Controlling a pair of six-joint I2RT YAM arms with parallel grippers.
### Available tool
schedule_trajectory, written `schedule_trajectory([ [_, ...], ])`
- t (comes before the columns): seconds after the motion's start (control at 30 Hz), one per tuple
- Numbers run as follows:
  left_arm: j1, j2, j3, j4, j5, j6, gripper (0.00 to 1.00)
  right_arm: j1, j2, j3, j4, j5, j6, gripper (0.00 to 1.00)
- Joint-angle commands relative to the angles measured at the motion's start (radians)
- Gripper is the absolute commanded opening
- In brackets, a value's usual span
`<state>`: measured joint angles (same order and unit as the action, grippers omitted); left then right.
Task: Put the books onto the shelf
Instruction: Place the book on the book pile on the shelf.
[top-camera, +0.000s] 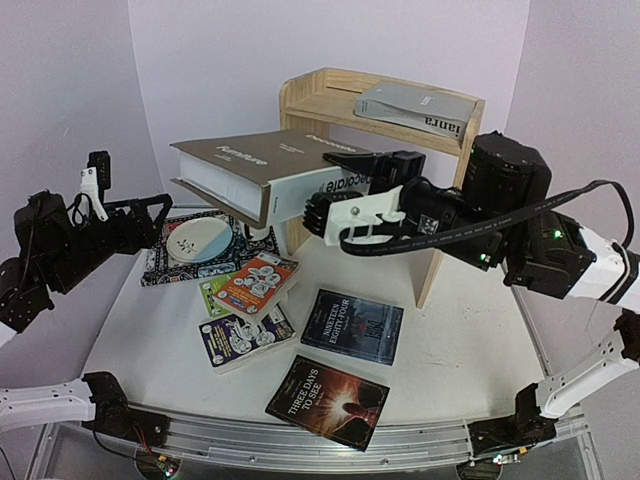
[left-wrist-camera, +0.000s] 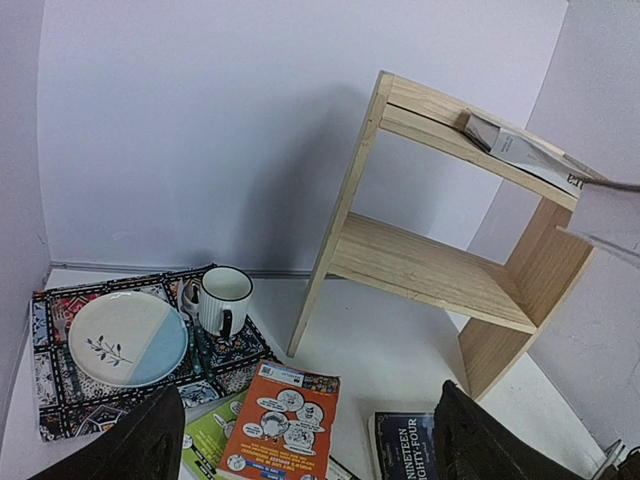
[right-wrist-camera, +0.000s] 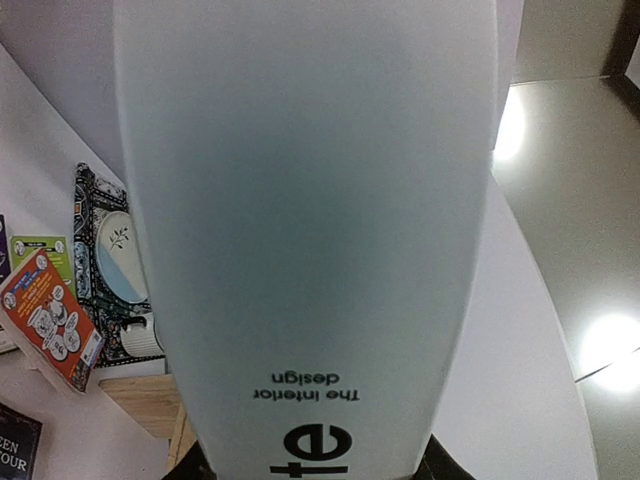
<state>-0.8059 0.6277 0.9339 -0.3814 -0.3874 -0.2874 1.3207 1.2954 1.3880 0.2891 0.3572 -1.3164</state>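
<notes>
white worktop (top-camera: 450, 340), lilac walls. we count one done: the grey book (top-camera: 415, 108) lies on the top tier of the shelf (top-camera: 310, 95), behind our right claw (top-camera: 318, 212), which pinches the thick brown book (top-camera: 250, 165) aloft. below that claw five lie flat: orange book (top-camera: 255, 283), green book (top-camera: 212, 292), purple book (top-camera: 243, 338), nineteen eighty-four (top-camera: 352, 325), three days to see (top-camera: 328, 400). our left claw (top-camera: 158, 218) hangs spread, empty.

Pale lilac walls (left-wrist-camera: 200, 120) behind white table (top-camera: 450, 340)
</notes>
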Motion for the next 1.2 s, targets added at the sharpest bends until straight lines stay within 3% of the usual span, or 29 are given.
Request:
schedule_trajectory([
  [0.0, 0.002, 0.001, -0.004, 0.0, 0.006, -0.01, 0.87, -0.018, 0.033, 0.14, 0.071, 0.043, -0.086, 0.37],
  [0.3, 0.002, 0.025, -0.001, -0.001, 0.014, -0.017, 0.88, -0.153, 0.134, 0.295, 0.071, 0.06, -0.163, 0.35],
  [0.8, 0.002, 0.048, -0.011, -0.001, 0.039, -0.058, 0.88, -0.369, 0.336, 0.568, 0.073, 0.255, -0.273, 0.33],
  [1.17, 0.001, 0.078, 0.0, 0.003, 0.037, -0.061, 0.88, -0.487, 0.361, 0.581, 0.073, 0.322, -0.284, 0.36],
])
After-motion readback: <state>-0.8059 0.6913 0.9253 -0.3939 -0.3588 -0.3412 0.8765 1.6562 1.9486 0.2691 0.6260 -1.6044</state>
